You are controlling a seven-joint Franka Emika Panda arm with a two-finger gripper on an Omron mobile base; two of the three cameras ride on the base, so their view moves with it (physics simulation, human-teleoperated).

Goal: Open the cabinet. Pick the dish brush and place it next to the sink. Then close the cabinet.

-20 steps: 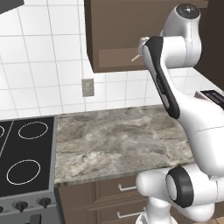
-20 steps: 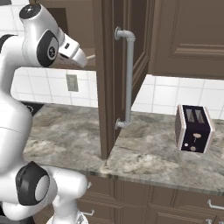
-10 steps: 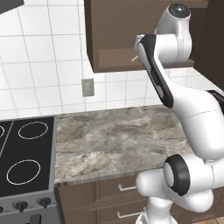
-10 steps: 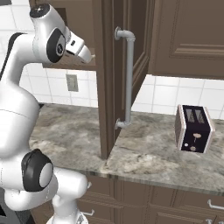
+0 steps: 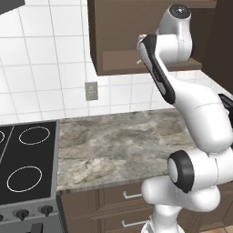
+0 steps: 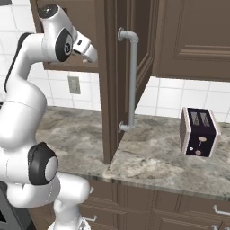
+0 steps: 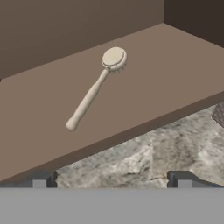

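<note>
On the cabinet (image 7: 39,39) shelf the dish brush (image 7: 94,89) is seen lying flat, head toward 1 o'clock, handle toward 7. With the fingers (image 7: 38,179) spread wide and empty, the handle's middle is best straddled crosswise before closing.

I see cabinet (image 6: 112,81) door swung wide, shelf (image 7: 166,74) bare around dish brush (image 7: 94,89), front open to my hand (image 7: 111,181).

i see the dark brown cabinet (image 6: 121,81) open, door swung out; the pale dish brush (image 7: 94,89) lies seemingly flat on its shelf.
</note>
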